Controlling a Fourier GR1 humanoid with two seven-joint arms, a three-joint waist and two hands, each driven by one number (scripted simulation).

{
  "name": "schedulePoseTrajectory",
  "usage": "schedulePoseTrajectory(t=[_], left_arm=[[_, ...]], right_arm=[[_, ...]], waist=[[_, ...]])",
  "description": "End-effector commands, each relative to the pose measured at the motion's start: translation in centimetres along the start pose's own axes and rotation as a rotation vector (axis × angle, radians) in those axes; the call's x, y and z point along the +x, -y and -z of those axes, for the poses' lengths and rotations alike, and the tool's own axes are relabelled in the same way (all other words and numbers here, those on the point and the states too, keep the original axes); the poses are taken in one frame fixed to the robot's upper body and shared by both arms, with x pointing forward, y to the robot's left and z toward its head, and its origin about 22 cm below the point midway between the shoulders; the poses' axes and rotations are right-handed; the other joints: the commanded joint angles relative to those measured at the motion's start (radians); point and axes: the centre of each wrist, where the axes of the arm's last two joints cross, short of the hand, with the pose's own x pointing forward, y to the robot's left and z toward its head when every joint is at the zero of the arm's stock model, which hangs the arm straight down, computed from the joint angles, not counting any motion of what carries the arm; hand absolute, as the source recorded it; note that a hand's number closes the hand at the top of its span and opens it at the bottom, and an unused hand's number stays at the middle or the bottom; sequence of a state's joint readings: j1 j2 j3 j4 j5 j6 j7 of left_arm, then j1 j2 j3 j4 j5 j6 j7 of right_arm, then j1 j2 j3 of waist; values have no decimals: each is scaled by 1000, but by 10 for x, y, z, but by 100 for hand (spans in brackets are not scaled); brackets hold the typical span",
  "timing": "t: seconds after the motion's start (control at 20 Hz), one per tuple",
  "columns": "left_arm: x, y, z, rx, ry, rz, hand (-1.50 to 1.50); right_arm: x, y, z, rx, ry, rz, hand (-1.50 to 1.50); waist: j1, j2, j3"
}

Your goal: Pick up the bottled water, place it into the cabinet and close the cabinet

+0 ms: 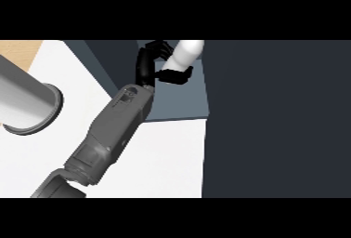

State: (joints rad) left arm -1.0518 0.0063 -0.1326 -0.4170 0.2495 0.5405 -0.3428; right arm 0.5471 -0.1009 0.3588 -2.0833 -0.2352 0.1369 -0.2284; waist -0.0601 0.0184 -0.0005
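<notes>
Forearm, grey, is entered first: it rises from the lower left edge of the head view and runs diagonally up across the white worktop. Which arm it is cannot be read from its position alone; from the way it crosses toward the right it is judged, not seen, to be the robot's left. No second arm is shown.

Cylinder, grey and metallic, is recorded at the left on the worktop, lying apart from the forearm. Its purpose cannot be told.

Cabinet, blue-grey inside, is recorded beyond the worktop's far edge, with a dark panel standing to its right; whether this panel is the cabinet's door cannot be settled.

Robot hand, black, is listed at the far end of the forearm, within the cabinet opening. Its fingers and thumb are curled round the bottled water, which is held tilted, top leaning up and to the right. The bottle's base is hidden, so contact with the cabinet floor cannot be confirmed.

Step in hand is judged to be placement. For it to be done well, the bottle is to be brought upright, lowered until its base is borne by the cabinet floor, and released only then; the fingers are to be opened away from it and the arm drawn back along its own line, so that the closing is left unobstructed.
</notes>
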Motion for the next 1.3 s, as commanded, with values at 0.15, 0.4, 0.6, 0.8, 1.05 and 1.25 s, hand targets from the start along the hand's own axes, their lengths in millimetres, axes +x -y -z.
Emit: schedulePoseTrajectory(t=[0.15, 0.4, 0.6, 0.8, 1.05, 1.25], left_arm=[[-22, -15, 3, 55, 33, 207, 150], [-26, -30, 10, 119, 30, 288, 150], [-22, -44, 18, 147, 24, 302, -150], [-27, -41, 14, 141, -16, 307, -150], [-39, -50, 9, 167, -16, 317, -150], [-41, -50, 8, 158, -13, 264, -150]], right_arm=[[3, 7, 3, 9, 19, 3, -150], [10, 4, 5, 14, 13, -4, -150], [0, 3, 1, 15, 23, 24, -150], [-5, 7, 1, 3, -4, 18, -150], [7, 7, 1, 51, 9, -7, -150], [-5, -4, 5, 37, 12, 2, -150]], waist=[[-10, 7, 0], [-14, 8, 0], [-22, 12, 0], [-13, 10, 0], [-23, 15, -1], [-13, 14, -1]])
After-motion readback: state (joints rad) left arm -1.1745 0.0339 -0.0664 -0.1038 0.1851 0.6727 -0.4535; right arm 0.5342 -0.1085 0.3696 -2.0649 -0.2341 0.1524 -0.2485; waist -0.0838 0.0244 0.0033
